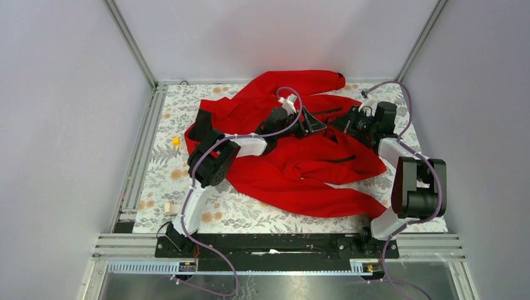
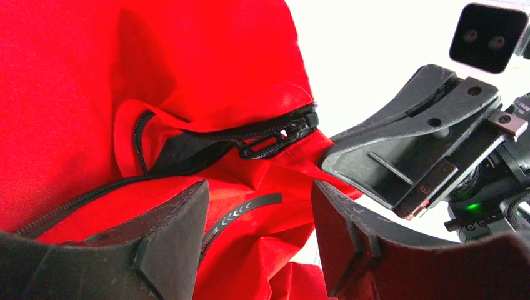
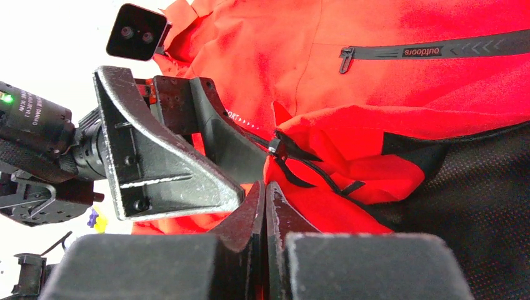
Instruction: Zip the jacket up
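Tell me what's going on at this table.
Two robot arms are working on a red jacket lying crumpled on the table. The right end effector is shut and appears to pinch the fabric edge beside the front zipper. The left end effector is open, with a finger on either side of the fabric near the zipper slider, gripping nothing. The front is not yet zipped, and dark lining shows.
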`<state>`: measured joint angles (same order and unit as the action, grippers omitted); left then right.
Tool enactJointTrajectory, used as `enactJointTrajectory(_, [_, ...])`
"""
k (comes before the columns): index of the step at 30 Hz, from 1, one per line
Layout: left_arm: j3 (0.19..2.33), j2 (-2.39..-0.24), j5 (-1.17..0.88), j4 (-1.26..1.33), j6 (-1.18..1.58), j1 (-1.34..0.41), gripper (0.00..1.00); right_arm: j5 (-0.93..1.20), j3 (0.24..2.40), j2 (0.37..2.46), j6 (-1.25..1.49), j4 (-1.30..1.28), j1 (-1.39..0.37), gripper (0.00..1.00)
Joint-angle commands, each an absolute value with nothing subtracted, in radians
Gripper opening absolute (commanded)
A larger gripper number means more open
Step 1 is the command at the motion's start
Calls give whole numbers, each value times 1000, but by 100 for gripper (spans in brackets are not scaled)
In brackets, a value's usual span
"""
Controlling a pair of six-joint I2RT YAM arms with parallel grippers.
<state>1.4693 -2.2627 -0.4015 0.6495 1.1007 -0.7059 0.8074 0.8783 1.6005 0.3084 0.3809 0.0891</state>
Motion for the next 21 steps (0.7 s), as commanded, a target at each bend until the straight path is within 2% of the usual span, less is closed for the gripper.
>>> enactJointTrajectory(1, [1514,-2294,-369,750,1115,-700,62,845,877,1559,319,438,91,0])
enactJointTrajectory(7, [1519,-2317,-398,812,1199,-680,60,847,876,1557,317,437,91,0])
enactJointTrajectory(11, [1501,-2359,-423,974,1361,-673,58,848,876,1556,316,438,91,0])
enactJointTrajectory(15, [1520,-2416,-430,1062,1466,-673,58,845,878,1554,316,433,91,0])
enactJointTrajectory(21, [1530,-2427,-430,1064,1482,-672,61,841,880,1553,308,421,91,0])
